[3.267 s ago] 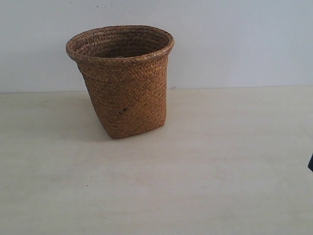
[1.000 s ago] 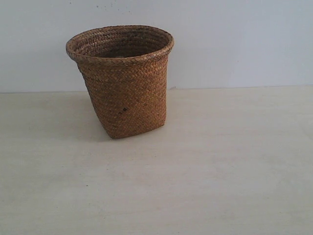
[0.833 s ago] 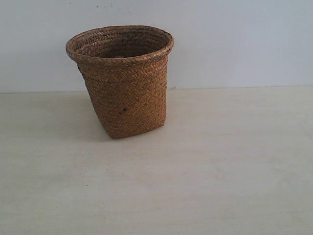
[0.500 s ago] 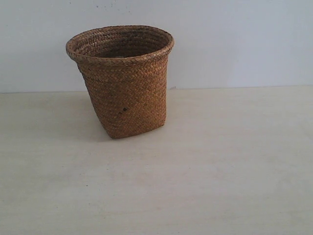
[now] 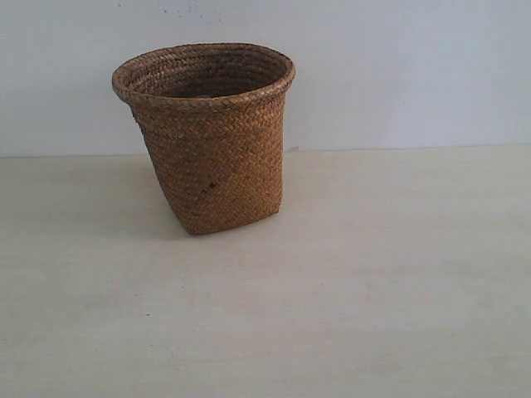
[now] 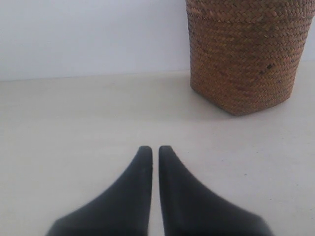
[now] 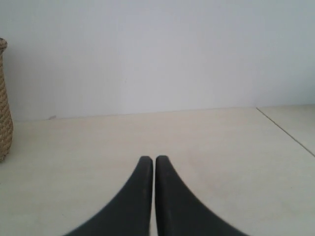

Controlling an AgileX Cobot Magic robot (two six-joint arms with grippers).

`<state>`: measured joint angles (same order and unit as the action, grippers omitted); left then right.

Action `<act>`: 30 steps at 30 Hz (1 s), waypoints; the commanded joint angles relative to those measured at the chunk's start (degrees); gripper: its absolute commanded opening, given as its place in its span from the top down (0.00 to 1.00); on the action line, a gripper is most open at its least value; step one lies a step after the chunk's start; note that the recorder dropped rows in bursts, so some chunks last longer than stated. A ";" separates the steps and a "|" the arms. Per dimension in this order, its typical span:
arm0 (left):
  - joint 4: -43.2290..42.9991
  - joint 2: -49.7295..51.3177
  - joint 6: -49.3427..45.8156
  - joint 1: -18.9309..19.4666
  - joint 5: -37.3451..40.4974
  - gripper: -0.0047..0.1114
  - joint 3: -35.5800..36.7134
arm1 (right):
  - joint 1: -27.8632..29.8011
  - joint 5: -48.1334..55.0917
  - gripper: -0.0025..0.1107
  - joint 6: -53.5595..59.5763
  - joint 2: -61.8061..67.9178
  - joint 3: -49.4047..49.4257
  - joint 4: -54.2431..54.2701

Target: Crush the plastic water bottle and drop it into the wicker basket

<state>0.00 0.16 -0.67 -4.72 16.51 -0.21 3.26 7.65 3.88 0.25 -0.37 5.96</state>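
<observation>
In the exterior view, 1 wicker basket [image 5: 211,157] stands upright on the pale desk [image 5: 373,290]. It sits left of the middle and toward the back, close to the white wall [image 5: 415,75]. It is brown and woven. It has 1 thick rolled rim at the top and gets thinner toward the bottom. Most of its inside is hidden, so I cannot tell what is in it. I cannot tell where the plastic water bottle is.

In the left wrist view, there is 1 left end effector [image 6: 155,150] over the desk. It has 2 dark fingers [image 6: 138,182]. Their tips are almost touching, with only a thin slit between them, and they hold nothing. The wicker basket [image 6: 243,59] stands on the desk farther out, well apart from the tips. Only its lower part shows here.

In the right wrist view, there is 1 right end effector [image 7: 150,160] with 2 dark fingers [image 7: 133,196]. They are pressed close too, with just a thin slit, and they hold nothing. A small bit of the wicker basket [image 7: 4,108] shows at the edge of the picture, well apart from the tips. 1 thin line [image 7: 285,130] runs across the desk.
</observation>
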 commanded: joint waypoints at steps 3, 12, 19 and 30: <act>0.00 -0.16 -0.43 0.17 -0.63 0.93 0.21 | -3.86 5.86 0.98 0.30 -0.25 0.37 -0.46; 0.00 -0.16 -0.43 0.17 -0.63 0.93 0.21 | -8.58 11.69 0.98 2.67 -0.25 0.37 -0.77; 0.00 -0.16 -0.43 0.17 -0.63 0.93 0.21 | -8.40 11.69 0.98 0.57 -0.25 0.37 -0.46; 0.00 -0.16 -0.43 0.17 -0.63 0.93 0.21 | -8.40 11.69 0.98 -1.91 -0.25 0.37 -0.34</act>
<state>0.00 0.16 -0.78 -4.72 16.37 -0.21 -5.19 19.40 2.61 0.25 -0.25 5.70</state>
